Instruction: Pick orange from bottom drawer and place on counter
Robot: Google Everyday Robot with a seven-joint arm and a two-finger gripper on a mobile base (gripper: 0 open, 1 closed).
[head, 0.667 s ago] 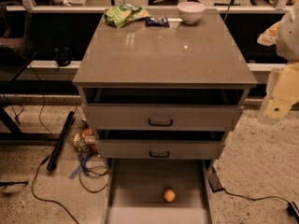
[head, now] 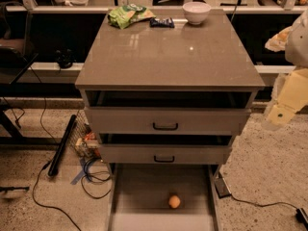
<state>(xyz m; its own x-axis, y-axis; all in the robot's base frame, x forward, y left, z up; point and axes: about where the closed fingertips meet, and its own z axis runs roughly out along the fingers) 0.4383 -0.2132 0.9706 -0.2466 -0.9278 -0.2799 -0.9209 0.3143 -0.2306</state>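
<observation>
The orange (head: 174,201) lies on the floor of the bottom drawer (head: 144,191), which is pulled open at the foot of the cabinet. The orange sits a little right of the drawer's middle, near its front. The counter (head: 168,57) is the glossy grey-brown top slab of the cabinet. My gripper (head: 276,116) hangs at the right edge of the view, beside the cabinet's right side above the height of the counter top. It is well above and to the right of the orange.
A white bowl (head: 196,12), a green snack bag (head: 129,15) and a dark wrapped bar (head: 161,22) sit along the counter's back edge. Two grey drawers with black handles (head: 165,126) are slightly open. Cables (head: 94,174) and a black bar (head: 62,146) lie on the floor to the left.
</observation>
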